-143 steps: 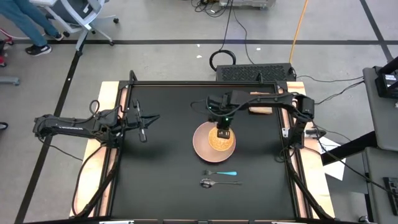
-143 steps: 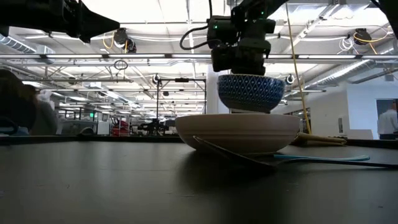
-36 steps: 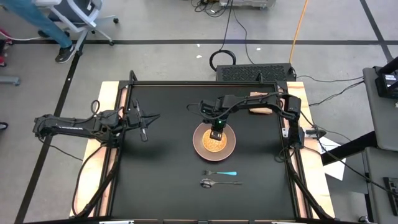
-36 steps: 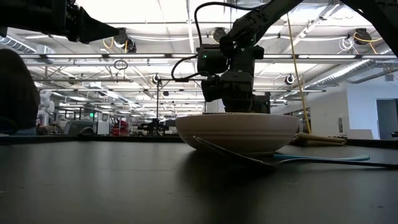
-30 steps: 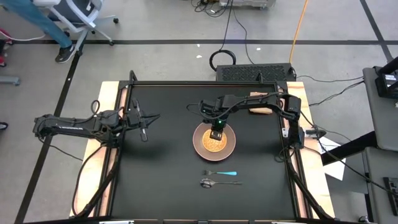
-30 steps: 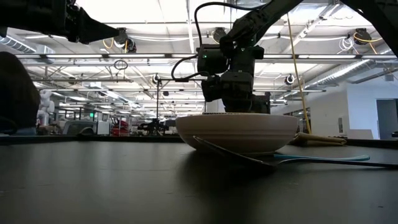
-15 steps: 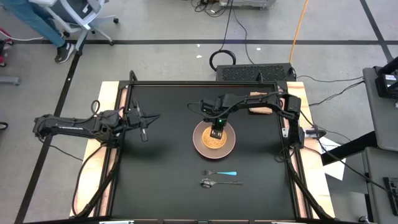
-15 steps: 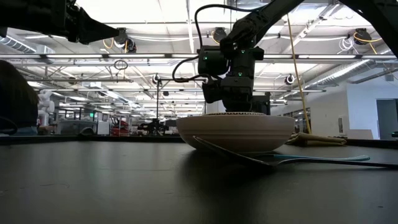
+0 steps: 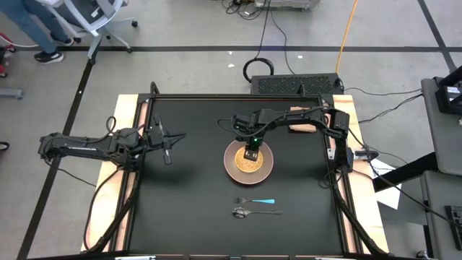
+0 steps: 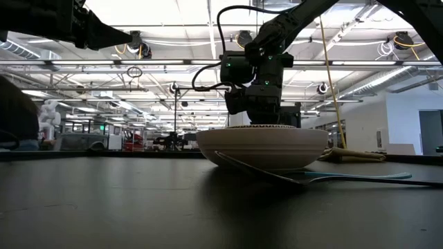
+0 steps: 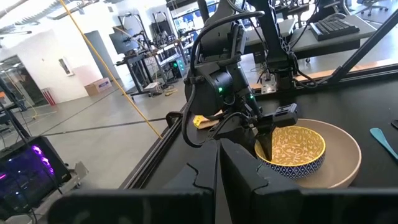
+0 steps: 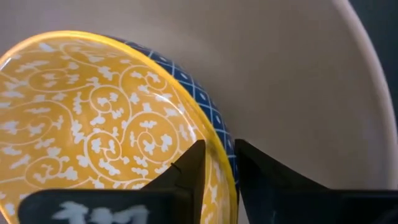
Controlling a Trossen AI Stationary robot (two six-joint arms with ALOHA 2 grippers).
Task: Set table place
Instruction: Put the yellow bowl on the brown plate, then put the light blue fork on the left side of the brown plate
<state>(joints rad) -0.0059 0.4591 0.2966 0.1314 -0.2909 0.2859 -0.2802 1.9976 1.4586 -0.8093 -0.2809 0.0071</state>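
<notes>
Table (image 9: pixel 188 195), matte black: round tan plate (image 9: pixel 264 170), glossy yellow-patterned bowl (image 9: pixel 249 165) inside, rim pinched by right gripper (image 9: pixel 250 154). Left gripper (image 9: pixel 165 150) idle, closed.

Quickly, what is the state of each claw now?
Right claw: closed on the rim of the bowl, which sits in the plate.
Left claw: empty, at the table's left side; closed.

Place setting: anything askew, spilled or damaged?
Nothing stands out. The bowl sits level in the plate, right gripper straddling its rim. Fork and spoon lie parallel below.
</notes>
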